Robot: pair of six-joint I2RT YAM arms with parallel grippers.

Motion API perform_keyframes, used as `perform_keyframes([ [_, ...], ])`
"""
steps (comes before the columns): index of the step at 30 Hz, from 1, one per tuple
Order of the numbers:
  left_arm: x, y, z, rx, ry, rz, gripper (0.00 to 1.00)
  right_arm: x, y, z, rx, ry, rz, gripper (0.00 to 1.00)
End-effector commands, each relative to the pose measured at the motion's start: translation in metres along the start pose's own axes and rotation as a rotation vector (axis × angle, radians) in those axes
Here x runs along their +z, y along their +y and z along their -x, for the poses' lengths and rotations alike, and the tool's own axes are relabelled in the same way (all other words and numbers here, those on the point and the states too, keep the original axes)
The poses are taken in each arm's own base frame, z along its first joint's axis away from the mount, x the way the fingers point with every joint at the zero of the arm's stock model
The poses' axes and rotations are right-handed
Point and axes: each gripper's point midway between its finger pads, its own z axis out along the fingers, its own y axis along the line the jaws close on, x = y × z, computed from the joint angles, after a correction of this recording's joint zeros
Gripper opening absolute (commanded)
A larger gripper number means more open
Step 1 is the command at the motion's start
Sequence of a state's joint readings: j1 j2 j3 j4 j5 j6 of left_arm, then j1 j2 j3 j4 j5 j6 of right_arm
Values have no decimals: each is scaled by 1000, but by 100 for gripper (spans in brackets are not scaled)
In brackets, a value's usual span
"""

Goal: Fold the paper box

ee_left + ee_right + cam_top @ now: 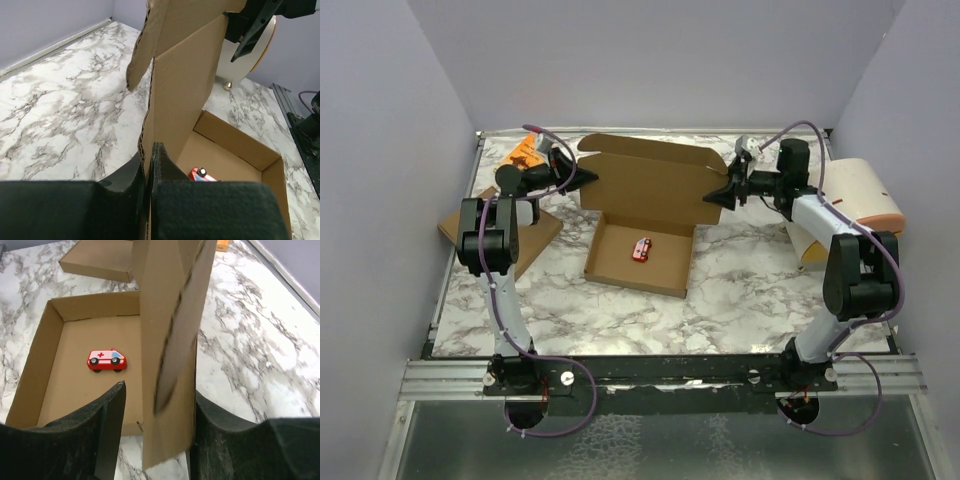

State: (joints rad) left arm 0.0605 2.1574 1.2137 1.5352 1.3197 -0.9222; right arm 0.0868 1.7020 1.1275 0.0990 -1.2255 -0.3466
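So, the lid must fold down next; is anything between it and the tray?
Only a toy ambulance lying on the tray floor of the paper box, seemingly lower than the walls. Nothing else shows. The left claw pinches the lid's edge; the right claw straddles the opposite flap.

high rear view looking down, close wrist views, all sharing paper box [650, 190]

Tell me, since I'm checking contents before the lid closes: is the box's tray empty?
No, a red-and-white toy ambulance lies on the floor of the paper box.
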Motion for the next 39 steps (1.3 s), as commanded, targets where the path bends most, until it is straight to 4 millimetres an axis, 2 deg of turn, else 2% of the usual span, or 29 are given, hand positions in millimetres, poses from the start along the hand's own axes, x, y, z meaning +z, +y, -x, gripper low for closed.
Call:
perform_keyframes([
  [1,-3,-23,21,287,-44,-38,0,-21,-6,22,-44,-18,-21,47],
  [3,-3,-24,22,292,-48,-34,0,-21,-7,22,-41,-18,-21,44],
  [7,-3,-29,27,315,-59,-27,0,-22,-8,22,-45,-14,-27,30],
  [12,-4,-34,37,346,-101,4,0,-24,-13,24,-65,1,-63,6],
  [14,-5,-37,44,360,-135,32,0,-25,-16,27,-71,-1,-85,1],
  [17,-7,-39,59,386,-206,116,0,-27,-22,35,-92,-12,-140,1],
  [21,-7,-19,68,389,-194,309,0,-24,-38,50,-123,-12,-249,1],
  [25,-5,1,68,367,-138,535,0,-13,-50,65,-154,-23,-326,1],
  [28,-11,1,78,375,-193,661,0,0,-54,69,-181,-21,-373,1],
  [33,-9,2,70,377,-241,771,0,22,-65,75,-185,-19,-478,1],
  [39,-3,14,58,271,-267,895,0,41,-76,86,-144,-56,-694,1],
])
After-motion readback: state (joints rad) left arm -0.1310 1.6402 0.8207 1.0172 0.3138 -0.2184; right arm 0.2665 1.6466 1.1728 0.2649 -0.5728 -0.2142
